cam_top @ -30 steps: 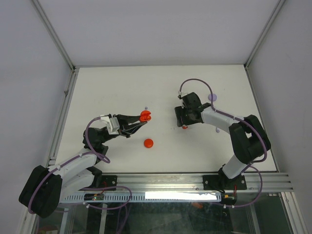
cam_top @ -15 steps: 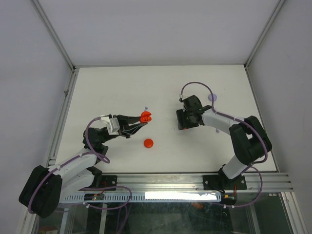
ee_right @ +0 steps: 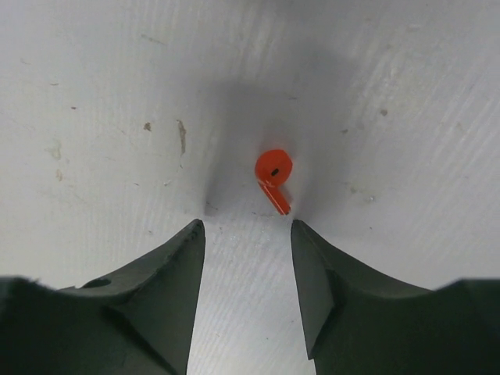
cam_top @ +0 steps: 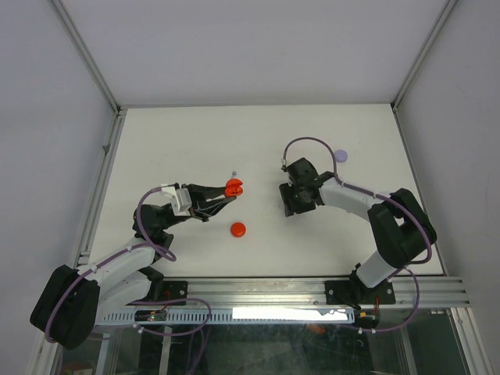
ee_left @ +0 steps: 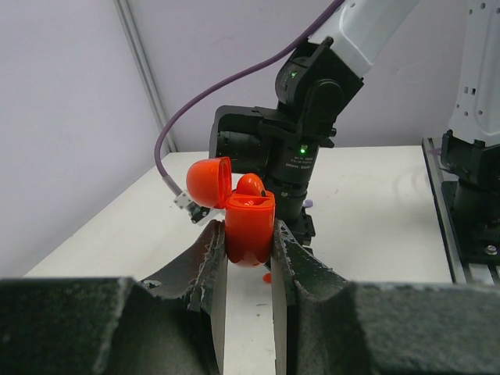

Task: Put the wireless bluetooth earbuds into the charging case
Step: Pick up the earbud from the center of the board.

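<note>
My left gripper (cam_top: 226,193) is shut on the red charging case (cam_top: 232,187) and holds it above the table with its lid flipped open. In the left wrist view the case (ee_left: 250,226) sits between the fingers, with a red rounded piece (ee_left: 250,185) in its top. A red earbud (ee_right: 273,176) lies flat on the table in the right wrist view, just beyond the fingertips. My right gripper (ee_right: 246,226) is open and empty, low over the table. From above, the right gripper (cam_top: 293,205) hides that earbud.
A red round disc (cam_top: 237,229) lies on the table below the case. A pale lavender disc (cam_top: 341,155) lies at the far right. A tiny lavender piece (cam_top: 233,173) lies just beyond the case. The right arm's cable (cam_top: 308,142) loops over the table.
My right gripper has shifted slightly toward the near edge, now covering the red earbud in the top view and uncovering the lavender disc. The left arm has not moved.
</note>
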You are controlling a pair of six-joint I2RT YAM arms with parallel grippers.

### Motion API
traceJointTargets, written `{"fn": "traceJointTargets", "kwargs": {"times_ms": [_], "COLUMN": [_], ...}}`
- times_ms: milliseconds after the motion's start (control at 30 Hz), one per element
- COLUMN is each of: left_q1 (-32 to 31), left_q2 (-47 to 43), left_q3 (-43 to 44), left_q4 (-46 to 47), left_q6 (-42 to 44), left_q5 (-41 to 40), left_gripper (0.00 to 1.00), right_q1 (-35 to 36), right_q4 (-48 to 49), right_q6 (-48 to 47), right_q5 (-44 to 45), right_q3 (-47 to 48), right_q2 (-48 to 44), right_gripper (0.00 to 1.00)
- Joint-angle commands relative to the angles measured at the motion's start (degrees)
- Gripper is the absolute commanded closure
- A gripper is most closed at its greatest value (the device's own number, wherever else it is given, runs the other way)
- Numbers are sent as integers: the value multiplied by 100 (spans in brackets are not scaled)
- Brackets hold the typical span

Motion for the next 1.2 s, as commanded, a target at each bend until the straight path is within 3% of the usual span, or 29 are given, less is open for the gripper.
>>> {"fn": "traceJointTargets", "kwargs": {"times_ms": [0, 500, 1167], "left_q1": [57, 56, 61], "left_q2": [-25, -59, -81], "left_q3": [184, 172, 175], "left_q4": [291, 273, 238], "left_q6": [-62, -39, -25], "left_q5": [131, 83, 86], "left_gripper": [90, 90, 90], "right_q1": [146, 229, 272], "right_q4": [-192, -128, -690], "right_q6": [226, 136, 180], "right_q5": [940, 1129, 1147], "right_q3": [282, 917, 1211], "right_q2": [-378, 349, 992], "right_gripper": [50, 65, 74]}}
